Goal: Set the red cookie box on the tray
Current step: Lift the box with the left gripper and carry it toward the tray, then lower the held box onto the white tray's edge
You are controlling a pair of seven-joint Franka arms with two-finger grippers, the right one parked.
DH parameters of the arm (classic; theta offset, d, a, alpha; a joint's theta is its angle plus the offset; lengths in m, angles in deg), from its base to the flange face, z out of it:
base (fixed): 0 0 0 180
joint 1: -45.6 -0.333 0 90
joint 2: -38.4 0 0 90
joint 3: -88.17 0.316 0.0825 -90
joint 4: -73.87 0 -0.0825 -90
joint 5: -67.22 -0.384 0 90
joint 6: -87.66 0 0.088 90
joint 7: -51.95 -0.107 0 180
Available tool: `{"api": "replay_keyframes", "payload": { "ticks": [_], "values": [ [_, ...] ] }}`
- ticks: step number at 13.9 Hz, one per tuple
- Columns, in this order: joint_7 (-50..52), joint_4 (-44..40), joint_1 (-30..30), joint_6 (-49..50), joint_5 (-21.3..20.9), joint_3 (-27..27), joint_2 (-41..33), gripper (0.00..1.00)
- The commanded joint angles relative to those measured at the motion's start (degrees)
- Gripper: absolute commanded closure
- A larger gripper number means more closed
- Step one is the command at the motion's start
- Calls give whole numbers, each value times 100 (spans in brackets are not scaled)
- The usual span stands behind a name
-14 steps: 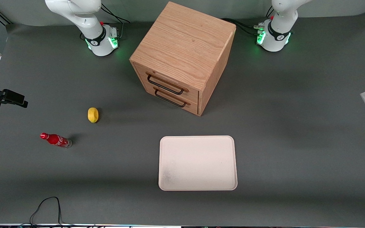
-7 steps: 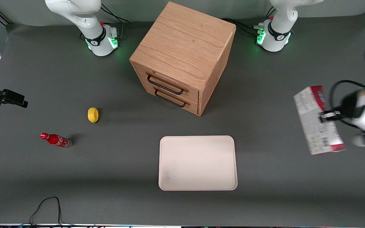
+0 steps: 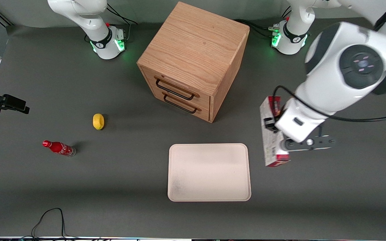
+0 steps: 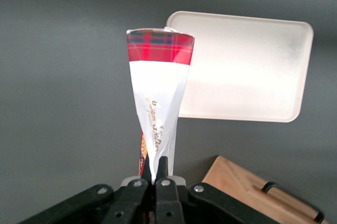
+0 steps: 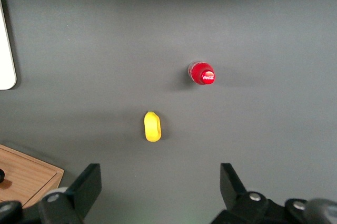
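The table (image 3: 79,187), a dark grey mat, lies under everything and well below my claw.

The wooden drawer cabinet (image 3: 193,50) is the largest thing on it. It stands farther from the front camera than my claw, toward the parked arm's end from it; its two drawers carry dark handles (image 3: 175,89), and one corner (image 4: 247,187) shows just past my fingers in the left wrist view.

The tray (image 3: 209,197), cream-white with rounded corners and a low rim, lies flat on the table, nearer the front camera than the cabinet. It is near my claw, a short way toward the parked arm's end, and nothing lies on it. In the left wrist view the tray (image 4: 274,76) shows past the box's outer end.

The red cookie box (image 3: 269,140) hangs in the air in my grip, above bare table just beside the tray and not over it. In the front view its long axis runs toward the front camera, with a red end at each extreme. In the left wrist view the red cookie box (image 4: 158,92) reaches away from my fingers, pale face first, red plaid end outermost.

My gripper (image 4: 157,174) pinches the box about the middle of its length, its fingers (image 4: 163,168) pressed onto the thin cardboard.

The red soda bottle (image 3: 59,148) and the yellow lemon (image 3: 98,121) stand apart from each other, far toward the parked arm's end from my claw.
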Motion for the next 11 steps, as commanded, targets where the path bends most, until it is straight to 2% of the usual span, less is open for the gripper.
{"api": "replay_keyframes", "payload": {
  "ticks": [1,2,4,7,9,11],
  "values": [
    [589,-395,417,-171,-203,122,375,100],
    [835,-395,514,-198,-221,130,437,100],
    [847,-395,532,-286,-405,122,560,100],
    [751,-308,506,-619,-432,122,920,100],
    [452,-211,489,-996,-449,122,1184,100],
    [390,253,445,-1734,-467,139,1334,100]
  ]
}}
